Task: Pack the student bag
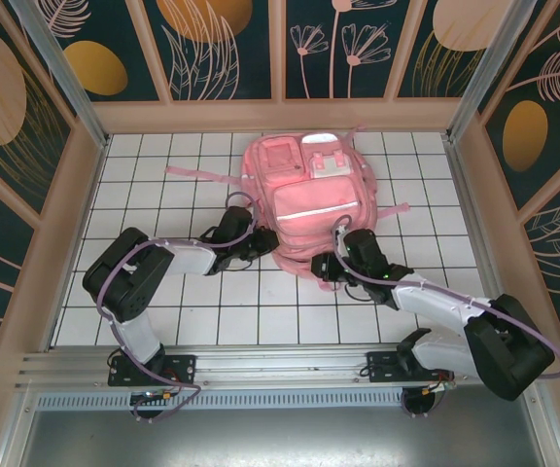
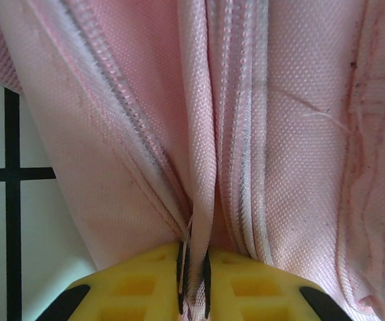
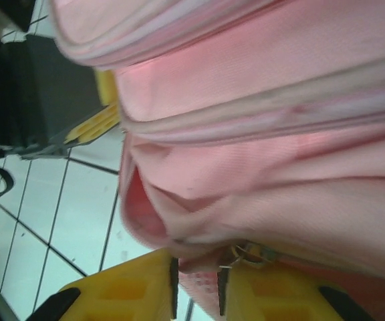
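The student bag (image 1: 304, 190), matte pink with a silvery strip, lies flat on the white tiled table (image 1: 163, 185), its lower end toward the arms. My left gripper (image 1: 263, 243) is at the bag's lower left corner. In the left wrist view this left gripper (image 2: 194, 259) is shut on a fold of the student bag (image 2: 293, 154) beside a zipper line (image 2: 242, 147). My right gripper (image 1: 325, 268) is at the lower right corner. Up close, the right gripper (image 3: 198, 271) pinches pink cloth of the student bag (image 3: 259, 180) next to a small metal zipper ring (image 3: 246, 253).
Pink straps (image 1: 194, 173) trail out on both sides of the bag. Decorated walls (image 1: 47, 195) enclose the table on three sides, and a metal rail (image 1: 280, 365) runs along the near edge. The left arm's dark body (image 3: 39, 93) stands close behind the bag's corner.
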You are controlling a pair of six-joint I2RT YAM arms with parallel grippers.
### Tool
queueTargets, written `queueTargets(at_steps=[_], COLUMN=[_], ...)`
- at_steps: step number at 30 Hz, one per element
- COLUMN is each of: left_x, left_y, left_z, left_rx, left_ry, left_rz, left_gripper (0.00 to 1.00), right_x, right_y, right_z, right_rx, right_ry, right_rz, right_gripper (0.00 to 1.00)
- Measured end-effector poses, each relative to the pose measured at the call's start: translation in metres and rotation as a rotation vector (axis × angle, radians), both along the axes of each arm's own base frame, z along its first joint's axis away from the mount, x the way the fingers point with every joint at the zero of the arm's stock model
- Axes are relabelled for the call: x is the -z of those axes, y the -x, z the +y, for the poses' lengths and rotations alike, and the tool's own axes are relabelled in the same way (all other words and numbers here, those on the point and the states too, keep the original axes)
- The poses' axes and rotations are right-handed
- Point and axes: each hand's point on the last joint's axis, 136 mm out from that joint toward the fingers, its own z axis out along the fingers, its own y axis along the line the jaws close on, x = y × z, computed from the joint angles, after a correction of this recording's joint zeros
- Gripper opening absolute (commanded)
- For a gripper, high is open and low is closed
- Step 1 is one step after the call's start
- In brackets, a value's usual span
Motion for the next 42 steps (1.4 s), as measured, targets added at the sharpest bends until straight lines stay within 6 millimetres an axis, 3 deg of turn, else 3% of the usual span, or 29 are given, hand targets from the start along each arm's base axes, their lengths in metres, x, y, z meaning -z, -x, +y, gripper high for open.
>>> queueTargets(at_steps=[5,12,16,20,22,24,26,29,34,42], left_x=[-0.006,-0.013,-0.013,-0.013,-0.013,-0.013,-0.013,-0.013,-0.013,-0.01], left_y=[0.007,0.016,0.017,0.017,0.017,0.016,0.016,0.016,0.016,0.017], left_z=[-0.012,-0.025,-0.025,-0.025,-0.025,-0.025,-0.025,-0.025,-0.025,-0.024], left_rx=[0.045,0.1,0.103,0.103,0.103,0.102,0.1,0.1,0.101,0.101], left_ry=[0.037,0.073,0.076,0.074,0.074,0.073,0.072,0.072,0.072,0.067], left_rz=[0.002,-0.001,0.001,0.0,0.0,0.0,-0.001,-0.001,-0.001,0.007], left_gripper=[0.19,0.19,0.19,0.19,0.19,0.19,0.19,0.18,0.18,0.18], right_x=[-0.012,-0.023,-0.033,-0.069,-0.088,-0.098,-0.094,-0.062,-0.019,-0.009], right_y=[0.014,0.01,0.006,-0.007,-0.017,-0.031,-0.044,-0.048,-0.045,-0.042], right_z=[0.026,0.063,0.065,0.043,0.02,-0.018,-0.054,-0.092,-0.108,-0.099], right_rx=[-0.098,-0.179,-0.162,-0.064,0.009,0.122,0.224,0.314,0.335,0.277], right_ry=[-0.078,-0.148,-0.144,-0.098,-0.077,-0.033,0.016,0.106,0.154,0.048], right_rz=[0.008,0.01,-0.019,-0.126,-0.183,-0.224,-0.232,-0.17,-0.025,0.006], right_gripper=[0.29,0.28,0.24,0.28,0.32,0.36,0.39,0.46,0.51,0.52])
